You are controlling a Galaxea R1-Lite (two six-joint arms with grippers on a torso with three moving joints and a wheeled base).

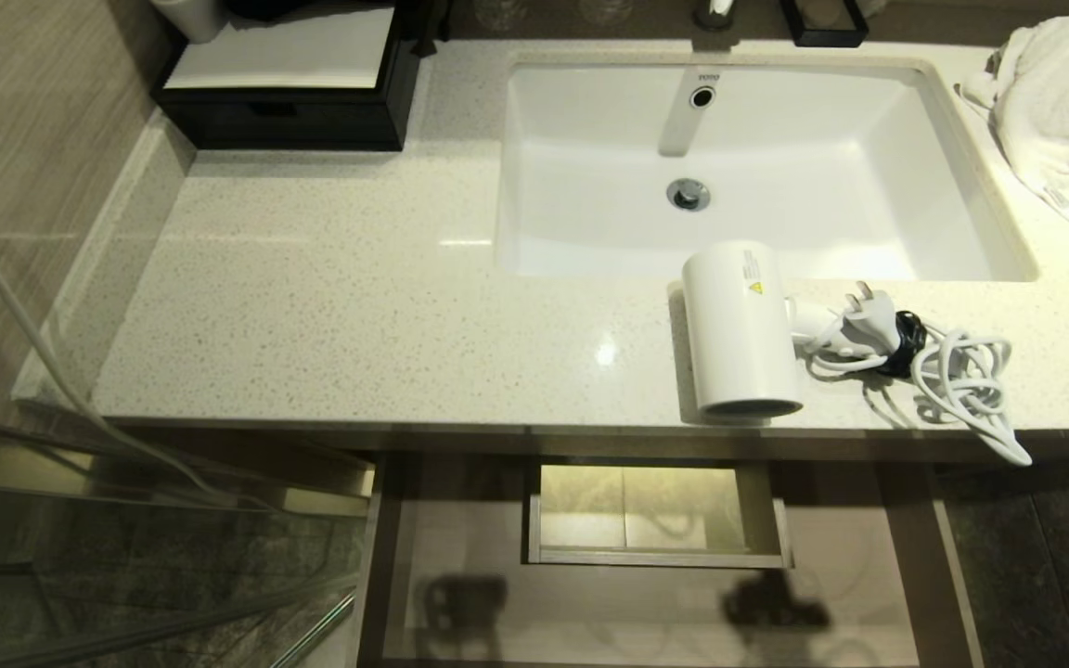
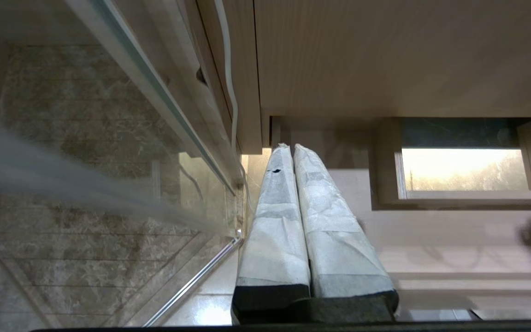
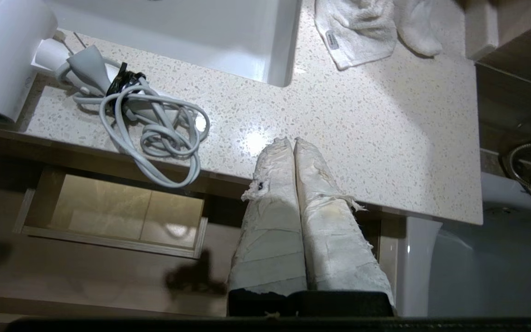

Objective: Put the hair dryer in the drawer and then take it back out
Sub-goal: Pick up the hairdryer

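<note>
The countertop [image 1: 358, 306] is seen from above in the head view, with the open drawer [image 1: 460, 566] below its front edge. The drawer's cut-out [image 2: 463, 166] is faced from low and close in the left wrist view. The countertop's right end is overlooked in the right wrist view; the cut-out is shared by all three.

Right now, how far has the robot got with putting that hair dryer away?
The drawer already stands open below the counter. The hair dryer lies on the countertop by the sink, cord coiled beside it; neither shut tool, left or right, holds anything. Whether stowing it remains, these views can't tell.
</note>
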